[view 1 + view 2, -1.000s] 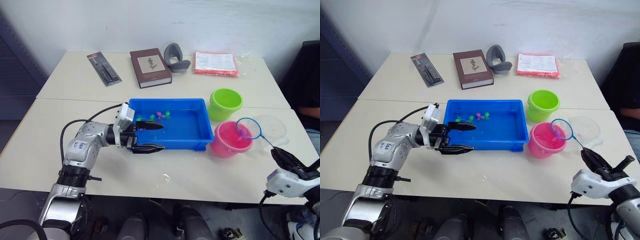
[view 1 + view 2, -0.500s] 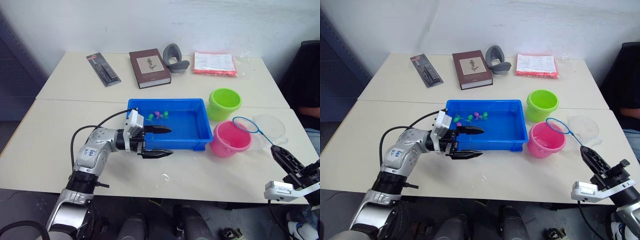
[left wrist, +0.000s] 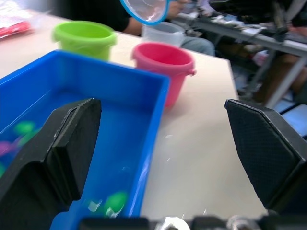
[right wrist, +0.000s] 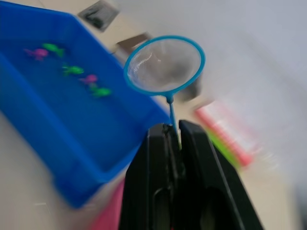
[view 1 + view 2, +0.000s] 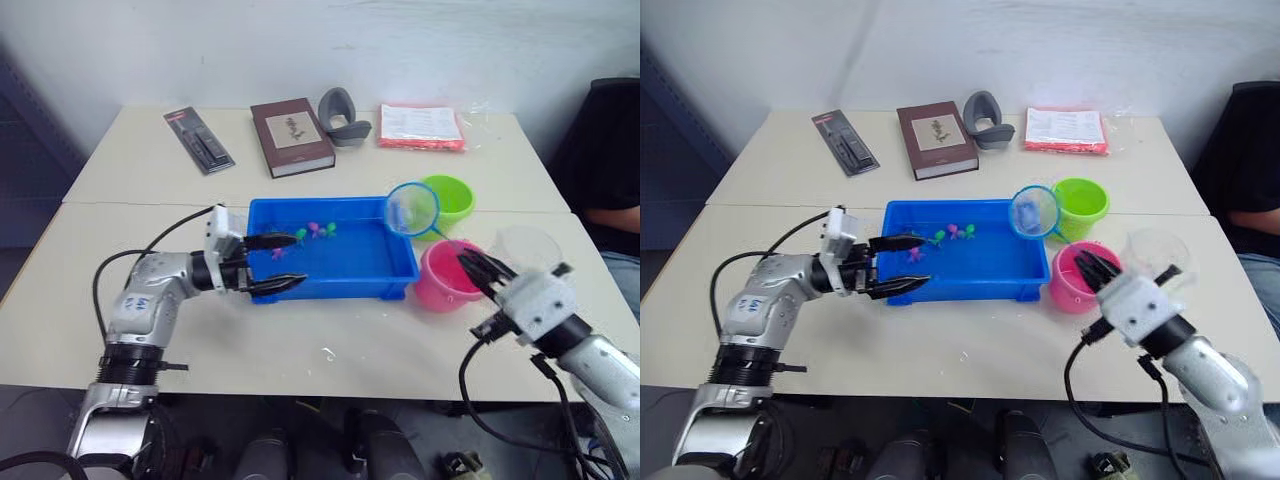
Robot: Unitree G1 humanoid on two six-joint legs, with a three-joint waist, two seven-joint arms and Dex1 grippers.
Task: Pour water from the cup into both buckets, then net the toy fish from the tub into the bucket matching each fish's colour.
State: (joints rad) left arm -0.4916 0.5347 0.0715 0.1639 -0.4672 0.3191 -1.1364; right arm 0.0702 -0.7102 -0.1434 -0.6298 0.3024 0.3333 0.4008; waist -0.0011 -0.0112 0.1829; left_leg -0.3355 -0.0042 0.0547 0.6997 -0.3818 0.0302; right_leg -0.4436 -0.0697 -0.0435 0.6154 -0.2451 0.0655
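- R gripper [image 5: 478, 272] sat nearest, at the table's front right – fingers clamped on the net [image 5: 412, 208] handle; most of the stick was hidden between them, only a short bit showed in the R wrist view.
- Net ring was held up in the air, over the tub's far right corner and in front of the green bucket [image 5: 450, 196], covering part of its rim.
- L gripper [image 5: 274, 262] had its fingers spread wide, holding nothing – one finger over the tub [image 5: 340, 270] interior, the other over the near rim at the tub's left end. Couldn't tell if either touched the tub.
- Toy fish [image 5: 315, 231] – pink and green, lay clustered in the tub's far left part; too small to count surely.
- Pink bucket [image 5: 440, 280] stood just beside the tub's right end, partly hidden by the R gripper. Contents couldn't be made out.
- Cup [image 5: 525, 245], clear, hard to make out, stood right of the pink bucket.
- Far side of table: book [image 5: 291, 135], black packet [image 5: 199, 139], grey holder [image 5: 343, 104], pink-edged packet [image 5: 421, 126].
- Person's dark sleeve [image 5: 610, 150] was cut off at the right edge.
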